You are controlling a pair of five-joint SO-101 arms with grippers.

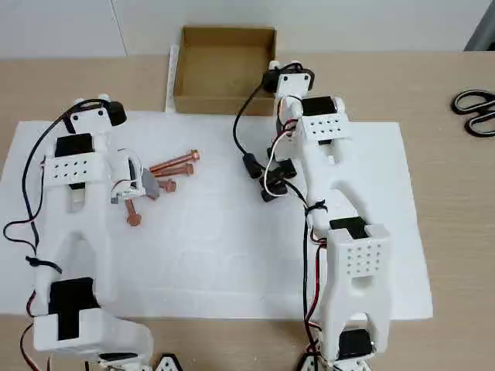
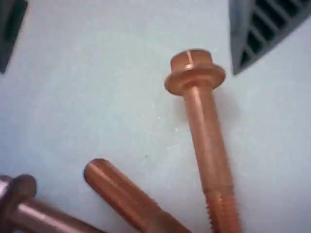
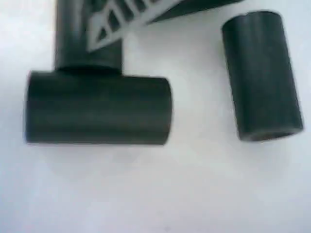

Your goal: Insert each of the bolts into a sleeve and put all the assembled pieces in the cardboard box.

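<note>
Several copper flanged bolts (image 1: 174,162) are lying left of centre on the white foam sheet (image 1: 209,255) under the left gripper (image 1: 134,185), its jaws standing apart, while the right gripper (image 1: 272,176) (state: cannot tell) is hanging over black cylindrical sleeves (image 3: 97,109) mid-frame, brown cardboard box (image 1: 224,102) sitting top centre.

Both arms are white printed plastic: left arm (image 1: 77,232), right arm (image 1: 352,263). Black motors (image 1: 68,305) at joints. Black cables (image 1: 27,185) looped alongside, thin red wires (image 1: 312,297). Hole-grid plates (image 1: 363,259) on links.
</note>
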